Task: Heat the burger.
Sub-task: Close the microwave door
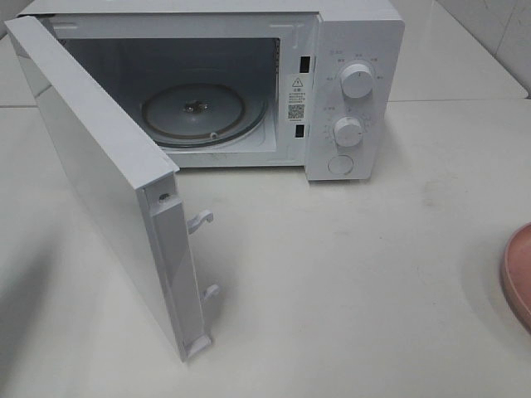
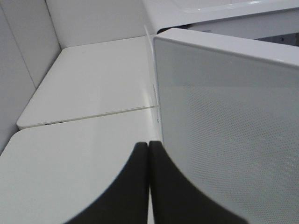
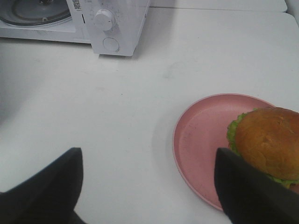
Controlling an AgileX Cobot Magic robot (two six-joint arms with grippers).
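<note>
Open-doored microwave (image 1: 348, 75); left gripper (image 2: 148, 154) pressed closed beside door (image 2: 224, 121); right gripper (image 3: 147, 186) spread wide above burger (image 3: 268, 140) on pink plate (image 3: 201, 135).

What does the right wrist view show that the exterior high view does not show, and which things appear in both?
Only the right wrist view shows the burger, lying toward one side of the pink plate, and the open right pincer above the table.

Only the exterior high view shows the open microwave door with its latch hooks and the upper dial.

Both show the microwave, its glass turntable, the lower dial, the round button, the white table and part of the plate.
</note>
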